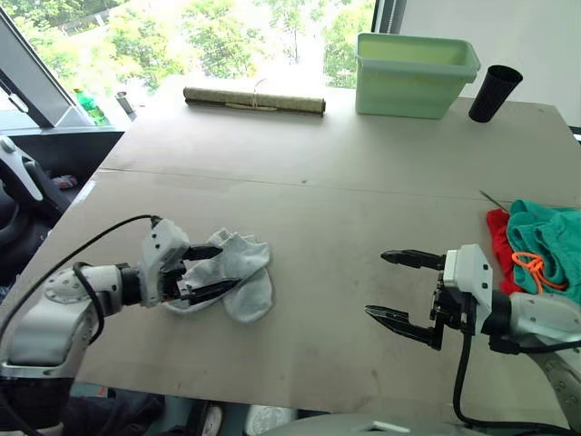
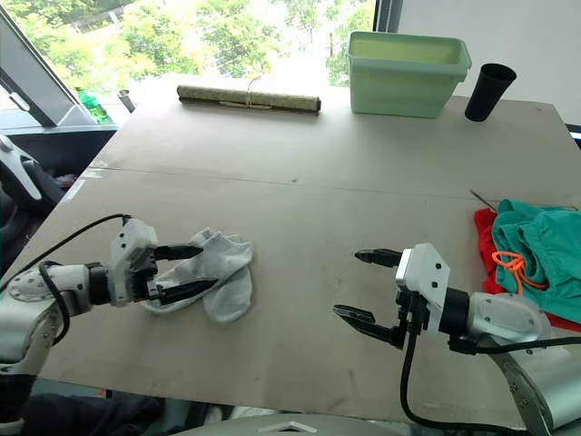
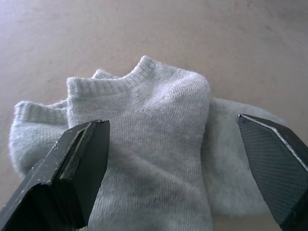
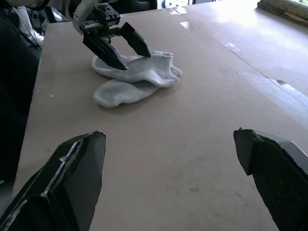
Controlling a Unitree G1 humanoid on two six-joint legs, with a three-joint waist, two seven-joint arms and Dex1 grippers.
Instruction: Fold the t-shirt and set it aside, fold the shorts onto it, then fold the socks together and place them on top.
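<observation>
The light grey socks (image 1: 243, 271) lie overlapped in a loose heap on the front left of the table. My left gripper (image 1: 212, 271) is open, its two fingers straddling the heap's left end just above the fabric; the left wrist view has the socks (image 3: 144, 139) between the pads. My right gripper (image 1: 392, 287) hangs open and empty over bare table at the front right, well apart from the socks (image 4: 139, 77). At the right edge the teal shorts (image 1: 549, 238) with an orange drawstring lie on the red t-shirt (image 1: 497, 243), of which a strip shows.
At the back of the table (image 1: 345, 191) stand a pale green bin (image 1: 413, 77) and a black cup (image 1: 495, 91), with a rolled mat (image 1: 254, 100) to their left. Bare tabletop lies between the two grippers.
</observation>
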